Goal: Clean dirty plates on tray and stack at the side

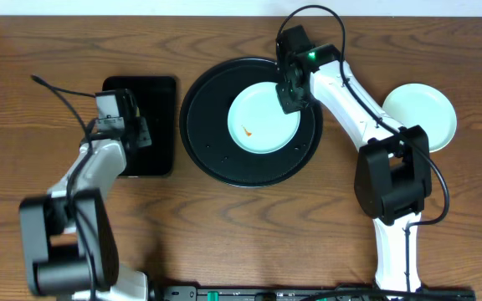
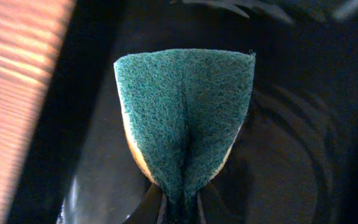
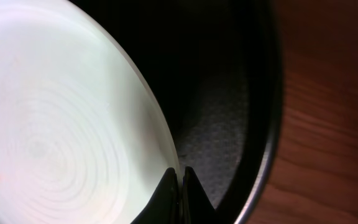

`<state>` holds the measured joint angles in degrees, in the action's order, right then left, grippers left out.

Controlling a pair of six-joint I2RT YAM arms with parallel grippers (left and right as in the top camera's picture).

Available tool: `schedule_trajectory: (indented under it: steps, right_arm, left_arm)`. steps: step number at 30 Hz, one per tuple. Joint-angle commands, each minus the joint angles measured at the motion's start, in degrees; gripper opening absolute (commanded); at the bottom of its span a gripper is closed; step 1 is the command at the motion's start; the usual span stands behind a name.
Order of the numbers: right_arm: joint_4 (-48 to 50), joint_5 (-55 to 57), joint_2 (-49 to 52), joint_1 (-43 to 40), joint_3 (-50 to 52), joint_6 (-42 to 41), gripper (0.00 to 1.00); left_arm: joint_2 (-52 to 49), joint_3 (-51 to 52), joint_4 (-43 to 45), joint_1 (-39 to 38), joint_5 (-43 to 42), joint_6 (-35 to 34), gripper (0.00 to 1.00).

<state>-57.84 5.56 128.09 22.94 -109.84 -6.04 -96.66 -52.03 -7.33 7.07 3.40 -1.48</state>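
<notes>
Left hand [image 2: 180, 202] is clenched on one end of the sponge [image 2: 185, 118], which is folded by the pinch with most of it sticking out past the fingers, green side to camera. It hangs over the small tray [image 1: 153, 92], well apart from the work. Risk 1: that long floppy overhang probably buckles under scrub pressure or works out of the grip, and pressing harder brings the fingertips down onto glaze. Next over, the right hand holds one plate [image 1: 262, 117] up over the tray, right of centre, with its orange smear [image 1: 248, 131] left of the plate's middle. Right hand [image 3: 180, 180] is clenched at the plate's right rim; it looks like a pinch on the rim, very shallow bite. Risk 2: scrubbing at the smear pushes far from that pinch, so the plate can pivot or pop free. Risk 3: both arms meet over one plate, so a wide stroke clips the right hand. Far right, the side plate [image 1: 421, 117] sits on the desk [image 1: 57, 50]; carrying on that thin bite risks a drop or a skewed stack.
</notes>
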Motion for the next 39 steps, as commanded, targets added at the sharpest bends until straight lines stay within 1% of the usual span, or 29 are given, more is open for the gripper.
schedule_trajectory:
  steps: [1, 4, 8, 12, 13, 15, 19, 21, 22, 24, 27, 30, 32, 33, 34, 36, 39]
  right_arm:
    - [0.39, 5.01, -5.86, 0.76, 0.39, -2.97, 0.01]
    - [-0.13, 4.26, -9.29, 1.01, 0.39, -3.37, 0.01]
    - [-1.31, 4.31, -12.33, 1.95, 0.39, -3.82, 0.01]
    - [-0.66, 4.52, -11.98, 2.32, 0.48, -3.80, 0.01]
    - [-0.79, 4.50, -11.78, 2.32, 0.48, -3.80, 0.01]
    - [-2.19, 4.50, -11.72, 2.25, 0.48, -4.57, 0.01]
    - [-0.28, 4.55, -11.96, 2.25, 0.48, -4.63, 0.01]
    - [0.61, 4.33, -11.89, 2.21, 0.48, -4.68, 0.02]
    - [0.20, 4.00, -11.93, 2.21, 0.46, -4.70, 0.02]
    - [-1.20, 4.81, -12.37, 2.21, 0.46, -7.02, 0.02]
    - [-1.81, 7.98, -12.37, 2.21, 0.48, -12.31, 0.02]
    - [-2.64, 7.67, -12.37, 2.34, 0.48, -12.39, 0.02]
    - [-3.32, 7.69, -12.24, 2.62, 0.57, -12.63, 0.01]
    - [-3.50, 7.65, -12.11, 2.73, 0.90, -12.72, 0.02]
    - [-3.72, 7.69, -12.11, 2.82, 1.25, -13.25, 0.02]
    - [-3.85, 7.52, -12.11, 2.93, 2.32, -13.75, 0.01]
    - [-3.74, 7.50, -12.11, 3.15, 3.54, -13.88, 0.02]
  left_arm:
    - [6.56, -0.37, -1.84, 0.26, 0.63, -0.09, 0.08]
    - [9.38, -0.37, -5.44, 0.26, 0.55, -1.44, 0.08]
    - [9.35, -0.15, -8.48, 0.26, -2.82, -2.23, 0.07]
    - [8.98, 0.31, -8.66, 0.31, -4.52, -2.82, 0.07]
    - [9.03, 0.31, -9.07, 0.31, -5.57, -3.82, 0.08]
    - [9.62, 0.31, -10.25, 0.31, -9.49, -3.56, 0.07]
    - [9.44, 0.33, -8.79, 0.33, -9.16, -3.45, 0.07]
    - [9.01, 0.37, -6.82, 0.37, -6.82, -3.23, 0.07]
    - [9.03, 0.28, -6.75, 0.39, -7.43, -3.30, 0.07]
    - [9.97, 0.17, -7.69, 0.35, -10.40, -2.86, 0.07]
    - [9.84, 0.22, -7.43, 0.37, -8.92, -3.37, 0.07]
    - [10.43, 0.20, -7.37, 0.24, -9.73, -1.99, 0.07]
    - [11.23, 0.22, -7.61, 0.24, -11.80, -0.59, 0.07]
    - [11.65, 0.22, -7.39, 0.24, -11.63, 0.26, 0.07]
    - [11.78, 0.22, -6.32, 0.24, -9.31, 0.37, 0.08]
    - [11.89, 0.15, -5.40, 0.26, -5.86, -1.84, 0.07]
    - [13.77, 0.13, -7.72, 0.13, -5.73, -5.60, 0.08]
